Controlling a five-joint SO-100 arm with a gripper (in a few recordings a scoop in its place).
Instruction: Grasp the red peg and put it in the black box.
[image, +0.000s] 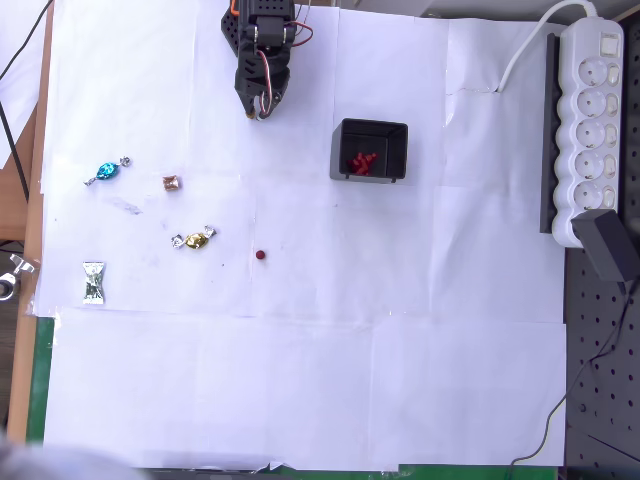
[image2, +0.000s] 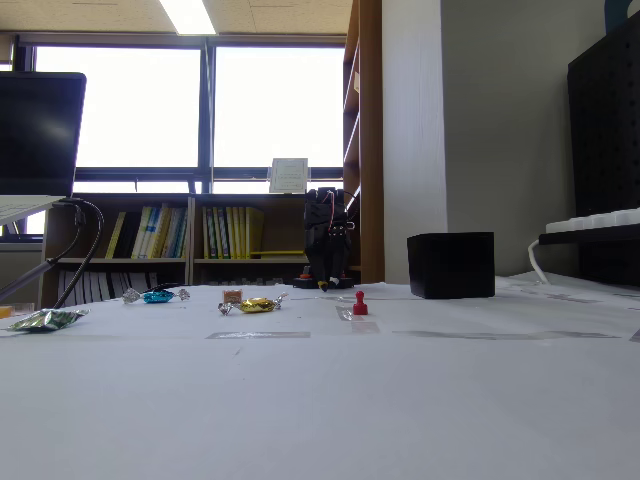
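A: While the arm sits folded at twelve o'clock of the desk (image: 300, 380) in the overhead view, the tool (image: 262, 108) hangs low near its base, carrying nothing. Whether its fingers are apart or together, I cannot tell.

B: And the red peg (image: 261, 255)?

A: Alone on the white paper, roughly at six o'clock from the tool and well apart from it. From the peg, the black box (image: 370, 150) lies at about one o'clock, with several red pegs already inside.

B: So the grasp hasn't begun.

A: That's my reading; this looks like the reach step, not yet started. In the fixed view the peg (image2: 360, 303) stands upright, small knob on top.

B: What does the next move need?

A: Reaching out over the peg, fingers spread, then descending straight. It's tiny, so centring matters. The gold-wrapped candy (image: 195, 239) sits at nine o'clock from the peg, near enough to mind.
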